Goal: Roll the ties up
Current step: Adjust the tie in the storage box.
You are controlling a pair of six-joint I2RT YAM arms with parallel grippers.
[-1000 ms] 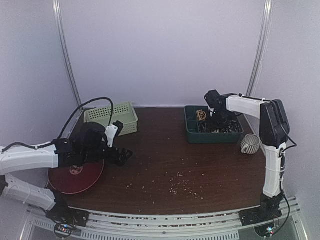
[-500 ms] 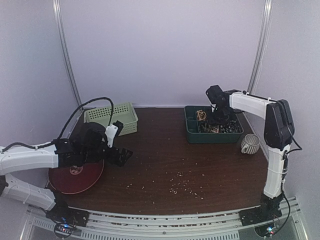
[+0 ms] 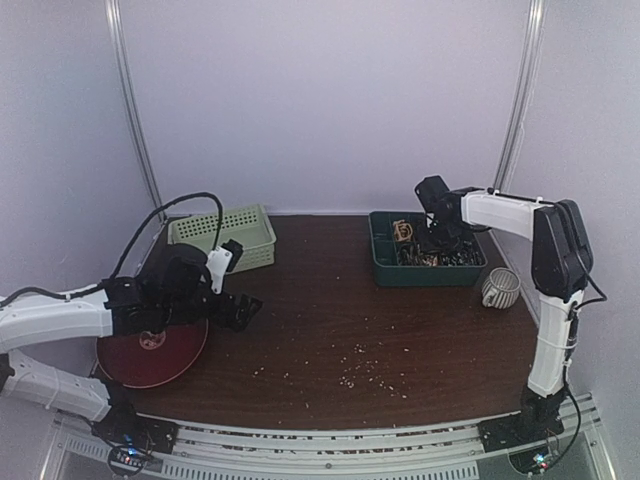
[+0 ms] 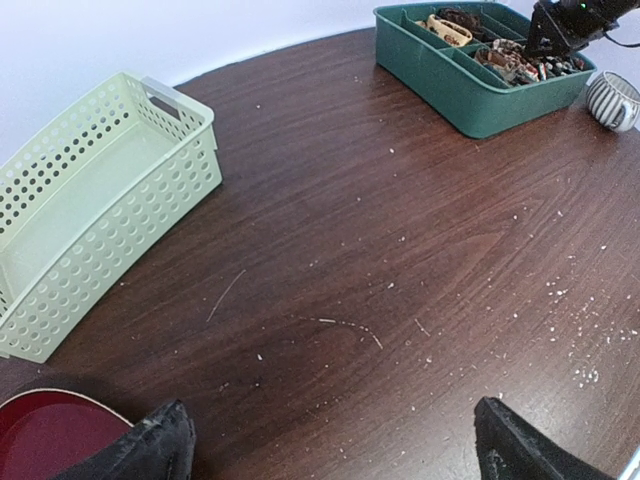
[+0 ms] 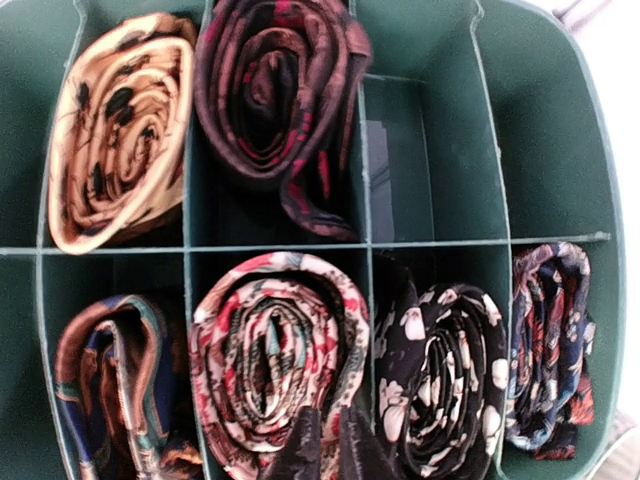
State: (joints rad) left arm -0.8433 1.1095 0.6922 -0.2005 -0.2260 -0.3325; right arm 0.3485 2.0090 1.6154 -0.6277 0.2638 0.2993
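Dark table (image 3: 330, 310), green divided tray (image 3: 425, 277) at its two o'clock, six rolled ties (image 5: 280, 350) in separate compartments, pale basket (image 4: 130, 230) at ten o'clock, left gripper (image 4: 331, 408) jaws wide, right gripper (image 5: 325, 428) jaws nearly closed over red-cream roll.

White-shelled arms (image 3: 505, 210) with black joints (image 3: 555, 245) — one looping black cable (image 3: 200, 197).

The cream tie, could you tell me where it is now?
In the right wrist view the cream tie lies rolled in the top row's second compartment from the left of the green tray, left of a dark red-brown roll and above a blue-and-brown one.
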